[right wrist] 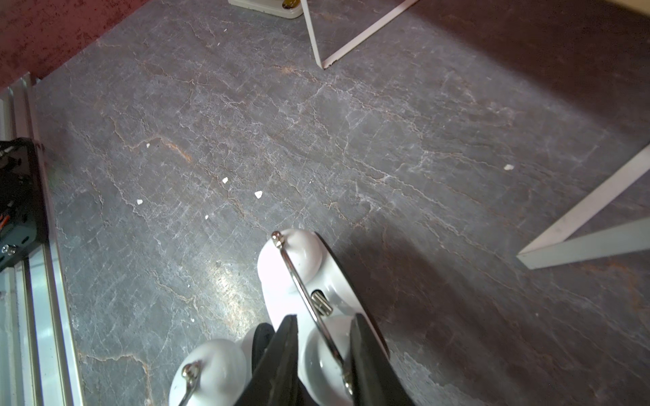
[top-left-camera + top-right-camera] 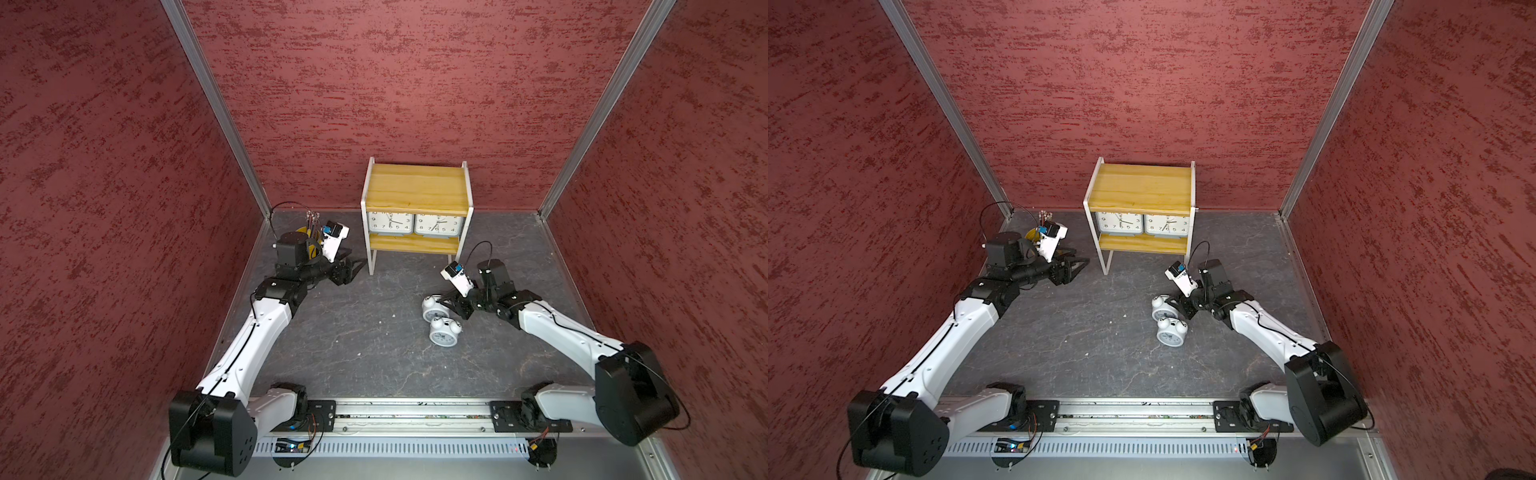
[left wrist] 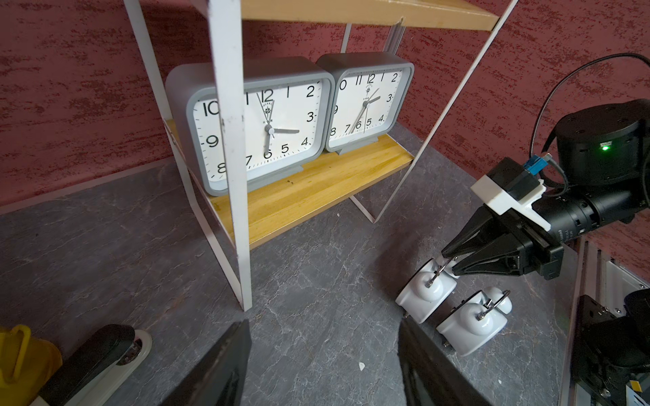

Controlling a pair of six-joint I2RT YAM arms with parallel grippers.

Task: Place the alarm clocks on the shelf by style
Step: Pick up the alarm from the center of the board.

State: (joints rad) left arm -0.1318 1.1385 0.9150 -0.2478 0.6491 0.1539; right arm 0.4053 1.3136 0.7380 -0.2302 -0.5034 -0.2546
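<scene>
Two grey alarm clocks (image 2: 390,222) (image 2: 438,224) stand side by side on the lower board of the shelf (image 2: 415,187), whose top board is bare; the left wrist view shows both faces (image 3: 260,130) (image 3: 365,105). Two white twin-bell clocks stand on the floor in front of the shelf. My right gripper (image 2: 442,301) (image 1: 324,318) is closing on one bell and the wire handle of the farther clock (image 2: 432,308) (image 1: 292,260). The nearer clock (image 2: 444,332) (image 3: 471,327) stands free beside it. My left gripper (image 2: 355,257) (image 3: 323,323) hangs open and empty by the shelf's front left leg.
A yellow pen cup (image 2: 307,232) and a black-and-white stapler (image 3: 105,355) sit in the back left corner behind my left arm. Red walls close in three sides. A metal rail (image 2: 415,411) with both arm bases runs along the front edge.
</scene>
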